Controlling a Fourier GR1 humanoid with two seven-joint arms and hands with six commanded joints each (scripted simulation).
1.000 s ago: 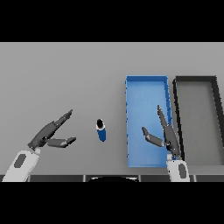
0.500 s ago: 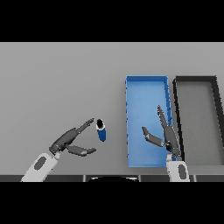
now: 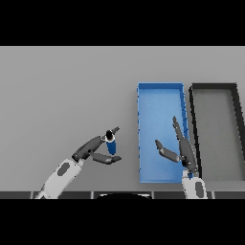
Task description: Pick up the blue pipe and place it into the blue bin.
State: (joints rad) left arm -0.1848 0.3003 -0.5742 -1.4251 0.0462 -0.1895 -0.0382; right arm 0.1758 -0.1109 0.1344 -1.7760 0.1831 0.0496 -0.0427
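A: Left hand (image 3: pixel 93 150)?
B: At about 7 o'clock from the table's middle, reaching in from the lower left. Fingers stretched toward 2 o'clock along the far side of the blue pipe (image 3: pixel 111 143), thumb (image 3: pixel 107 159) spread below it at the near side. Wide apart, not closed round anything; fingertips at the pipe's dark top end, contact too close to call.

A: And the pipe itself?
B: Short blue cylinder with a dark cap, standing roughly upright on the grey table (image 3: pixel 67 91), sitting in the gap between fingers and thumb. Left of the blue bin (image 3: pixel 142 139), near but apart from its wall, at about 9 o'clock from the bin's lower half.

A: Right hand (image 3: pixel 183 150)?
B: Over the bin's near right corner, at 5 o'clock from the table's middle. Fingers straight and pointing toward 11 o'clock, thumb out to the left at 9 o'clock. Relaxed and spread, holding nothing.

A: Bin layout?
B: Long blue rectangular tray, running from 12 to 6 o'clock, right of centre. Nothing visible lying inside apart from the hand hovering above it.

A: Further out?
B: Black bin (image 3: pixel 233 100) just beside the blue one at 3 o'clock, same long shape, grey floor, walls close together or touching — hard to tell which.
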